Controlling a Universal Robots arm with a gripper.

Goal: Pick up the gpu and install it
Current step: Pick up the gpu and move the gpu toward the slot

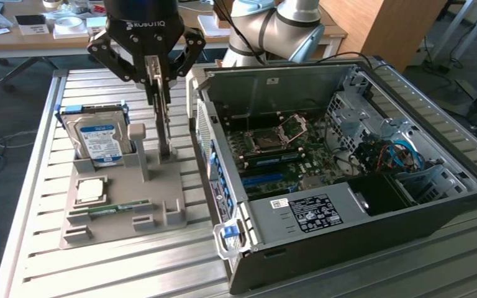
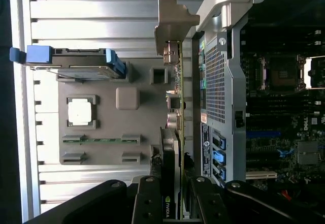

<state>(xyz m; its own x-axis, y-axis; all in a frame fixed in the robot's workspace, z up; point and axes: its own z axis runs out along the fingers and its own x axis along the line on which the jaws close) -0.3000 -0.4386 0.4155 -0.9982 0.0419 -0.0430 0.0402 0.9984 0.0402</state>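
- Over the grey fixture (image 1: pixel 162 186) at the exterior view's left, the gripper (image 1: pixel 161 93) hangs straight down with its jaws clenched on the top edge of the gpu (image 1: pixel 164 133).
- The gpu stands on edge in the fixture, probably so that a grip from above can carry it to a slot without turning it. Its lower edge sits at the fixture, and whether it has lifted clear cannot be told.
- Seen from here it is a thin dark upright strip, narrow and tall.
- A hard drive (image 1: pixel 97 133) stands in its own cradle just beside it. A processor chip (image 1: pixel 89 189) lying flat and a green memory stick (image 1: pixel 110 209) standing on edge are nearer the camera.
- The open computer case (image 1: pixel 346 248) lies on its side close by, motherboard facing up, which leaves the slots reachable from above.
- From the wrist view, the gpu (image 2: pixel 177 97) runs edge-on from between the gripper's (image 2: pixel 175 186) fingers toward its pale metal bracket (image 2: pixel 172 21).
- A dark cooler block with a green logo sits between the fingers, and the case's perforated rear panel (image 2: pixel 216 82) lies just beside the card.
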